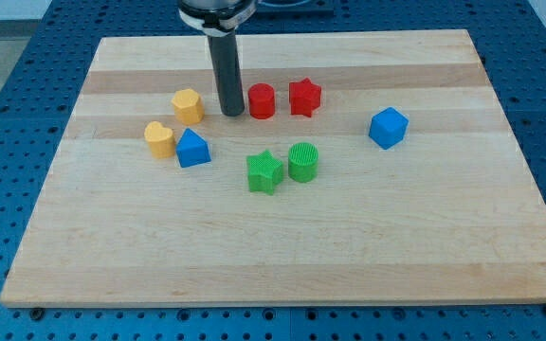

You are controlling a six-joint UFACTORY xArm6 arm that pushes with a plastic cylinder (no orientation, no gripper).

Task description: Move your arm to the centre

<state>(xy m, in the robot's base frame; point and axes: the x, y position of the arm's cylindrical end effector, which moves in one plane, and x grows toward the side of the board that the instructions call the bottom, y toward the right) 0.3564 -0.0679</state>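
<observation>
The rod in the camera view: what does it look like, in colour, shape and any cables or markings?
The rod is a straight, smooth cylinder, dark grey to black, with a faint sheen along its side. It hangs from a wider round mount with a black and silver rim at the view's top. My tip ends blunt and flat. No cables or markings show on it.

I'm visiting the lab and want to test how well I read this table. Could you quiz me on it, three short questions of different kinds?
1. True or false: my tip stands between the yellow block and the red cylinder.
2. Which block lies farthest toward the view's right? A) red star B) blue cube C) green cylinder
3. Fill in: the green star sits just to the view's ___ of the green cylinder.

Key: 1 true; 2 B; 3 left.
</observation>
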